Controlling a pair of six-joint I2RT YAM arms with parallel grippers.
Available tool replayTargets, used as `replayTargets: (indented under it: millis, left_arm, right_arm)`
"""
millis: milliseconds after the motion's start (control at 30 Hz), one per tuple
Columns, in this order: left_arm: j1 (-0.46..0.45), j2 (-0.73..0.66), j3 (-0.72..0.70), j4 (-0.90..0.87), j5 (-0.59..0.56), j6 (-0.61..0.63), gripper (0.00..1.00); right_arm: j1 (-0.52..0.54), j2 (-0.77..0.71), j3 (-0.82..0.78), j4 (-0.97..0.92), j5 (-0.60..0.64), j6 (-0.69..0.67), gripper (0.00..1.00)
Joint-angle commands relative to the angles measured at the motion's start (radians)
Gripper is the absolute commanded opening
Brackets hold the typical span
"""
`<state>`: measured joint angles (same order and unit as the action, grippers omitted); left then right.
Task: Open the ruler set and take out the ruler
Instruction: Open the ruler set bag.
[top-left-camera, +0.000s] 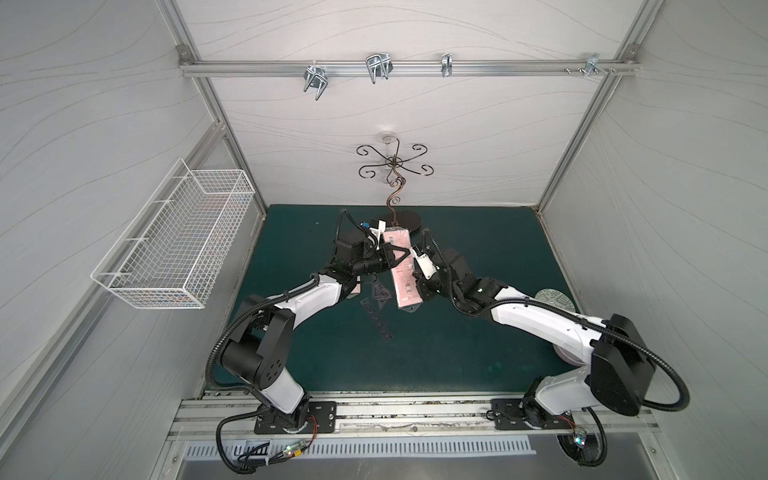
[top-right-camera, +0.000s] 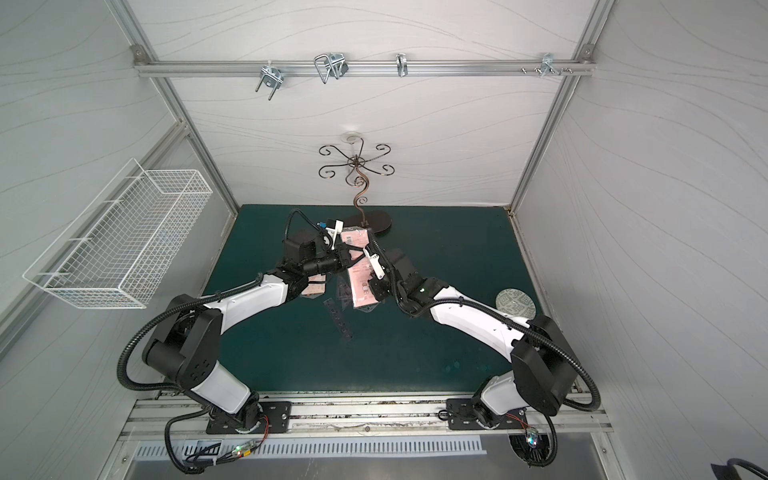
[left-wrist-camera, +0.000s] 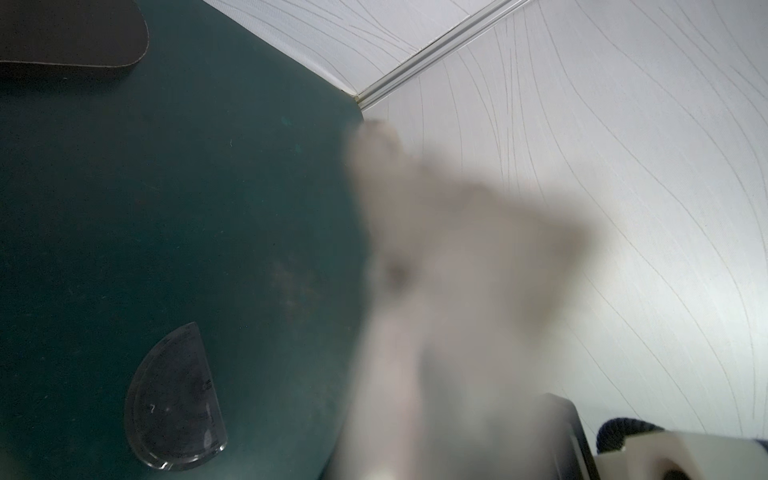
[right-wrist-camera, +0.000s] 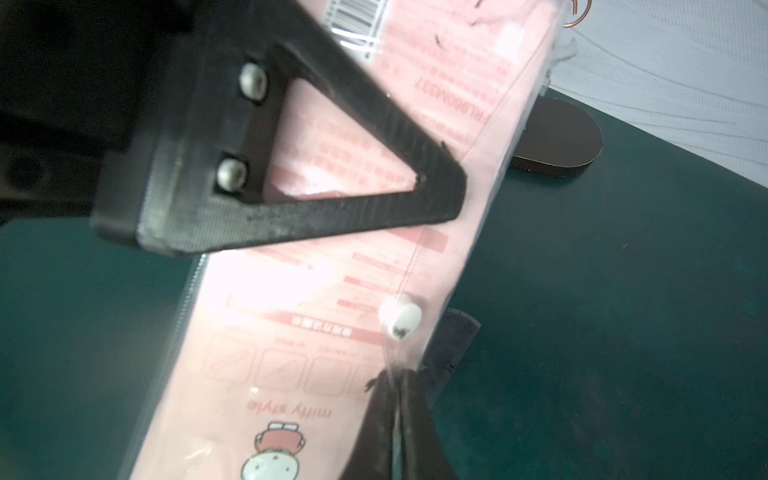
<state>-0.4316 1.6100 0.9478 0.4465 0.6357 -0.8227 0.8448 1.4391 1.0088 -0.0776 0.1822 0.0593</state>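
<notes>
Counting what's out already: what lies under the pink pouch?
On the mat below the pink pouch, a clear set square and a straight ruler show beside its edge. Anything directly beneath it is covered.

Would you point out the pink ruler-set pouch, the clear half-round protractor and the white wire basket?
Pink plastic ruler-set pouch (right-wrist-camera: 316, 299): right wrist view, printed middle.
Clear half-round protractor (left-wrist-camera: 174, 399): left wrist view, flat face.
White wire basket (top-left-camera: 166, 253): a top view, mesh wall.
</notes>
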Motion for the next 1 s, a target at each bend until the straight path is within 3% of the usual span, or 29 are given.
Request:
replayTargets:
  millis: [0, 100, 200, 300, 400, 500, 600, 700, 967]
  left_arm:
    - [-0.012, -0.01, 0.02, 0.025, 0.066, -0.002, 0.07]
    - [-0.012, -0.026, 0.028, -0.032, 0.041, 0.037, 0.44]
    - [-0.012, -0.039, 0.027, -0.091, 0.021, 0.075, 0.72]
    - [-0.012, -0.045, 0.02, -0.113, 0.01, 0.1, 0.67]
    - [-0.01, -0.044, 0.009, -0.101, 0.007, 0.1, 0.35]
    - [-0.01, -0.042, 0.009, -0.084, 0.009, 0.1, 0.26]
    - [-0.01, -0.035, 0.011, -0.055, 0.028, 0.097, 0.0]
    - [-0.01, -0.036, 0.019, -0.068, 0.027, 0.102, 0.0]
    - [-0.01, -0.075, 0.01, -0.148, -0.009, 0.197, 0.0]
  right_arm:
    - [-0.009, 0.013, 0.033, 0.022, 0.032, -0.014, 0.0]
    - [-0.009, 0.007, 0.028, 0.016, 0.028, -0.002, 0.0]
    - [-0.014, 0.005, 0.035, -0.001, 0.009, 0.012, 0.0]
    - [-0.028, -0.002, 0.04, -0.017, -0.015, 0.032, 0.0]
    - [-0.052, -0.009, 0.043, -0.03, -0.052, 0.061, 0.0]
    - [-0.072, -0.012, 0.045, -0.039, -0.094, 0.082, 0.0]
    - [-0.075, -0.016, 0.046, -0.043, -0.121, 0.09, 0.0]
    - [-0.099, -0.018, 0.058, -0.061, -0.159, 0.129, 0.0]
    - [-0.348, -0.037, 0.019, 0.014, -0.569, 0.375, 0.0]
